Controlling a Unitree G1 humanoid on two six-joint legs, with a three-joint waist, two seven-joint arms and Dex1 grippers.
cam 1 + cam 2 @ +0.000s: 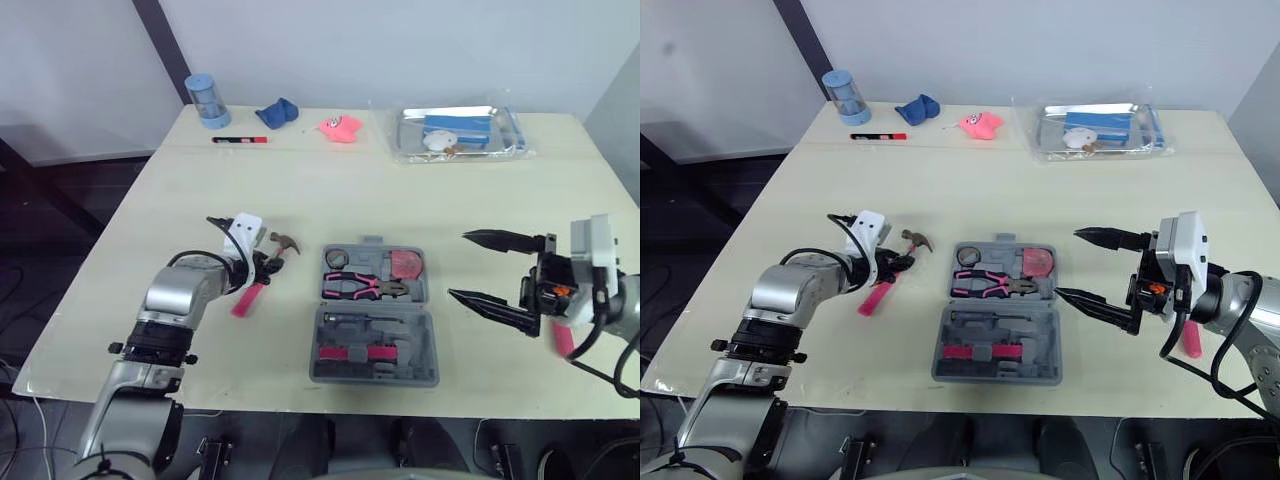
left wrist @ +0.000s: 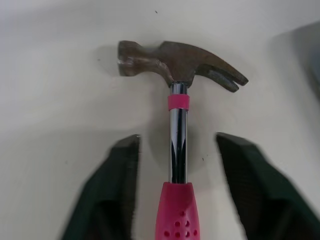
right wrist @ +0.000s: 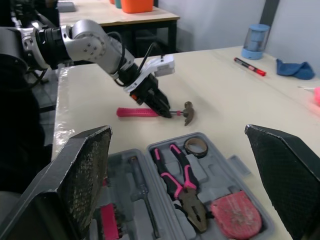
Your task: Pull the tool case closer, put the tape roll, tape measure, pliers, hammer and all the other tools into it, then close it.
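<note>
In the head views the left end effector covers the middle of the hammer, and the left wrist view cuts off the end of its pink handle. The pink and dark pieces in the near half of the tool case are hard to make out. A pink piece half hidden behind the right wrist cannot be identified. On the counter, toward 11 o'clock from the case, are a blue cylinder, a red-and-black marker, a blue cloth and a small pink thing. Toward 1 o'clock a clear tray holds blue and white items that are too small to tell. The case lies open and flat at the middle. Its far half holds the tape roll, the pliers and the reddish tape measure, and its near half holds a screwdriver. The hammer lies on the counter at 9 o'clock from the case. The left end effector's fingers are spread to either side of the hammer's steel shaft, with a gap showing on each side. At 3 o'clock from the case the right end effector hangs with its fingers spread wide and holds nothing.
</note>
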